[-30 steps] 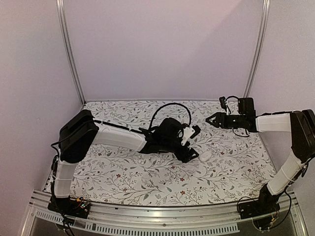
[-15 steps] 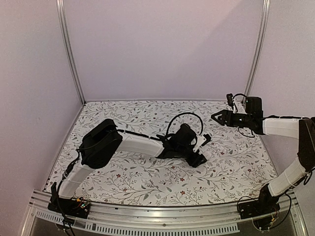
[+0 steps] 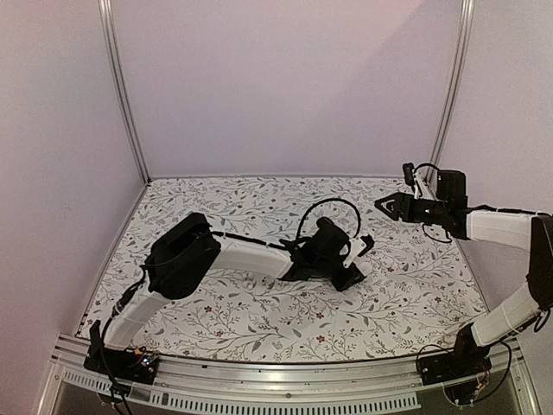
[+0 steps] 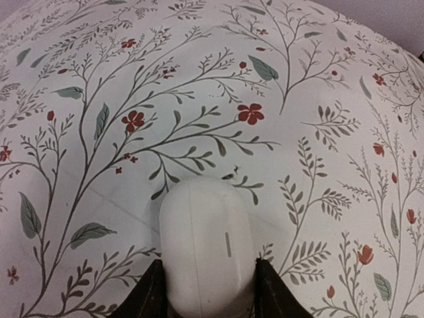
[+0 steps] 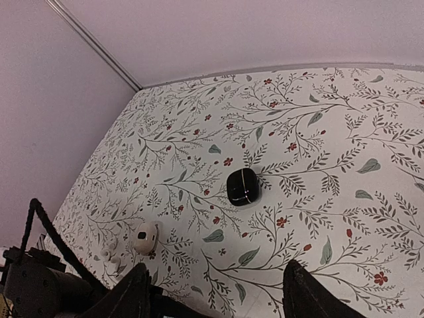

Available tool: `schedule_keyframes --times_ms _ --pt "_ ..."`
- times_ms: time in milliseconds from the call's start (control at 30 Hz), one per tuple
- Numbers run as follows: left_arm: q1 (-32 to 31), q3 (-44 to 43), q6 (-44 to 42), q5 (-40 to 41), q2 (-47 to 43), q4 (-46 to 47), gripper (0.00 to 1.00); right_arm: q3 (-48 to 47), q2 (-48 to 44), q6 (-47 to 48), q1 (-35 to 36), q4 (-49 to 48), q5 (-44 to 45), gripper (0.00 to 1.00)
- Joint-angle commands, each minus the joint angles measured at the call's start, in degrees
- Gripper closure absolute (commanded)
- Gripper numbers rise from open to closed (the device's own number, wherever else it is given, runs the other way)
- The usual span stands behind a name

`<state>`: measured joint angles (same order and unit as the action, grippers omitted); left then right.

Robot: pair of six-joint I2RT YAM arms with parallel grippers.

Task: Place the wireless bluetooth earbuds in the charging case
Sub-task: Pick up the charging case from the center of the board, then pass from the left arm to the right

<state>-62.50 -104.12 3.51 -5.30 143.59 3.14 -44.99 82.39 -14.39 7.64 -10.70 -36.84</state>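
Observation:
A white charging case (image 4: 207, 245) lies closed on the flowered cloth. My left gripper (image 4: 207, 298) is shut on its two sides, with the dark fingers (image 4: 149, 295) touching it. In the top view the left gripper (image 3: 356, 262) is low at mid-table and hides the case. My right gripper (image 3: 384, 206) is open and empty, raised at the right. Its wrist view shows its open jaws (image 5: 218, 298), a closed black case (image 5: 242, 186), a white rounded piece with a dark spot (image 5: 144, 237) and two tiny white earbuds (image 5: 106, 252) beside it. No black earbuds show.
The left arm's cable (image 3: 333, 207) loops above its wrist. Metal frame posts (image 3: 121, 86) stand at the back corners. The left arm's dark body (image 5: 40, 281) fills the lower left of the right wrist view.
My left arm has reached right and lowered, and its fingers now stand around the white case. My right gripper has drawn back to the right.

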Motion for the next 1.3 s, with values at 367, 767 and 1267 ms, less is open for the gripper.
schedule_keyframes --times_ms 367,767,1267 --pt "4.6 31.8 6.8 -19.9 -28.8 4.9 0.74 8.5 -10.3 7.0 6.3 -7.0 -9.4 0.38" --pt "10.0 42.2 10.5 -45.3 -50.8 -2.1 0.75 14.9 -22.6 13.8 24.3 -11.4 -8.3 0.39" --pt "9.9 44.5 19.5 -63.3 -57.2 -0.9 0.74 12.7 -30.3 22.3 45.2 -5.4 1.3 0.39"
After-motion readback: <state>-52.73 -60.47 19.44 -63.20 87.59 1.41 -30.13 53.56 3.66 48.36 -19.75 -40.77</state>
